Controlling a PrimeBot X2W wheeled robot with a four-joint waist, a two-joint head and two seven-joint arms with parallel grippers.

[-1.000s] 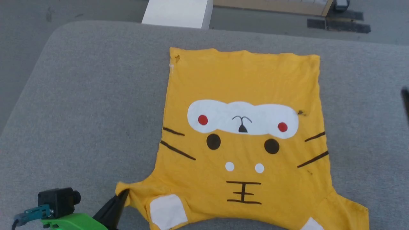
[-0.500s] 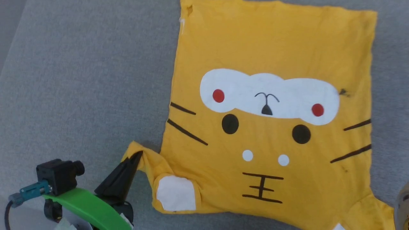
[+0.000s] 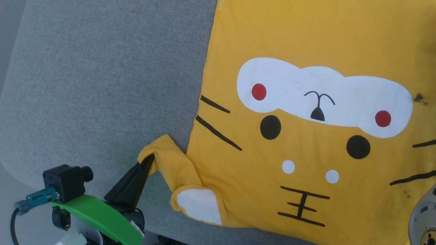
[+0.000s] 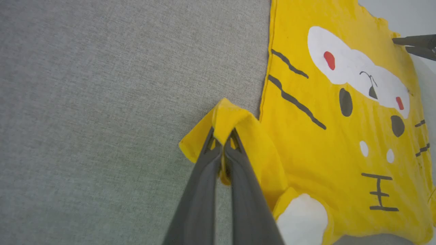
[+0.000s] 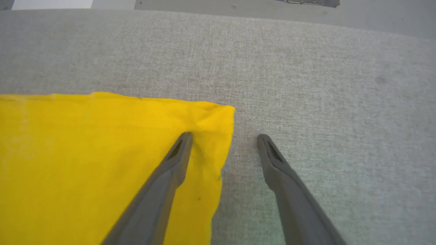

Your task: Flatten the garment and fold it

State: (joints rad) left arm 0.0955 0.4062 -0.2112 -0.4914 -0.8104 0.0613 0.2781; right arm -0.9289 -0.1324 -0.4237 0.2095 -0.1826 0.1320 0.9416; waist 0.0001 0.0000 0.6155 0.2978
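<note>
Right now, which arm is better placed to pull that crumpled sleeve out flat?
Left. The left gripper is shut on the sleeve, so it could probably draw it outward. The right gripper is open at the far corner of the shirt, away from the sleeve.

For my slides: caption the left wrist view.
Left gripper shut on a sleeve of the yellow cat-face T-shirt on a grey fabric surface.

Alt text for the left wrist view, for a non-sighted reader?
Left gripper, jaws shut, pinches a folded sleeve of the yellow cat-face T-shirt. The shirt lies print-up on a grey fabric surface, right of the gripper in this view.
</note>
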